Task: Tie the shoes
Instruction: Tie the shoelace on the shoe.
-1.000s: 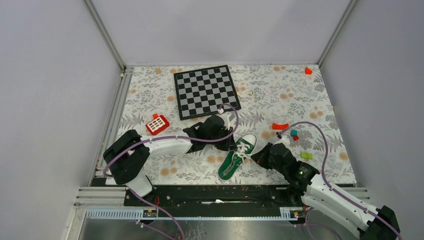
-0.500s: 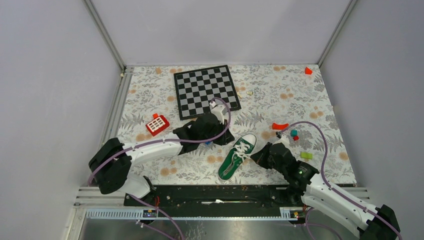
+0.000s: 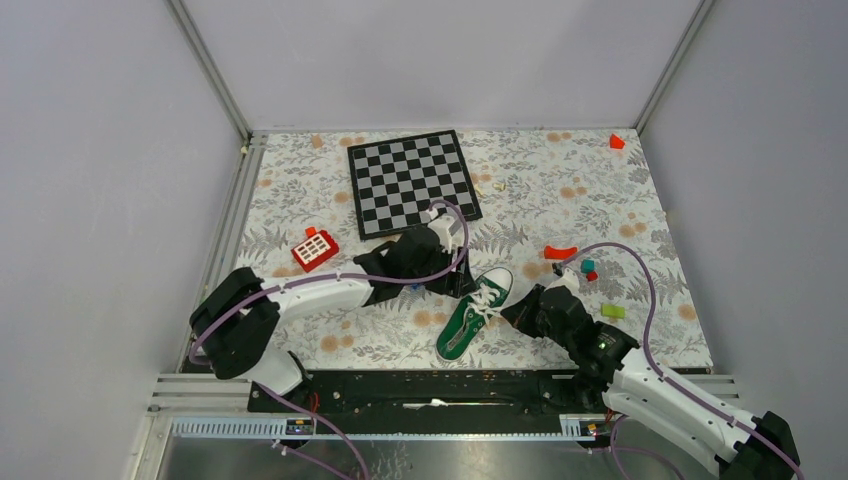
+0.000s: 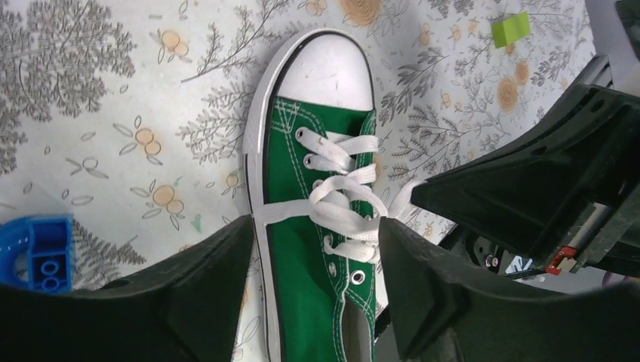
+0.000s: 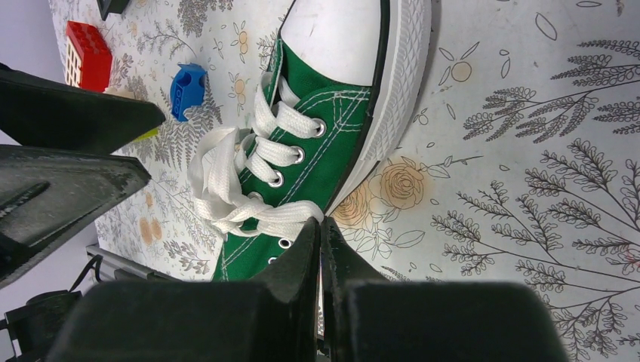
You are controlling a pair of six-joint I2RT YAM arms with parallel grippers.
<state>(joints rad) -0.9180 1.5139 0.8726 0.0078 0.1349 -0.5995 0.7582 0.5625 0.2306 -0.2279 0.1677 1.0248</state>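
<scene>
The shoe [image 3: 475, 312], a green low-top with a white toe cap, lies on the flowered table with its toe pointing away from the arm bases. Its white laces [image 4: 343, 204] are bunched loosely over the tongue. My left gripper [image 4: 317, 290] is open, its fingers [image 4: 438, 294] straddling the shoe's middle from above with nothing gripped. In the top view the left gripper [image 3: 452, 280] sits just left of the shoe. My right gripper [image 5: 321, 226] is shut on a lace strand [image 5: 279, 219] at the shoe's right side, and it also shows beside the shoe from above [image 3: 520, 308].
A chessboard [image 3: 413, 182] lies behind the left arm. A red brick [image 3: 314, 249] sits at the left and a blue brick [image 4: 38, 253] close to the left fingers. A red curved piece [image 3: 561, 252], small cubes [image 3: 589, 267] and a green block [image 3: 612, 311] lie to the right.
My left gripper, shut a moment ago, has opened. It drew back to the left and then came over the shoe again. The right arm and the shoe have stayed put.
</scene>
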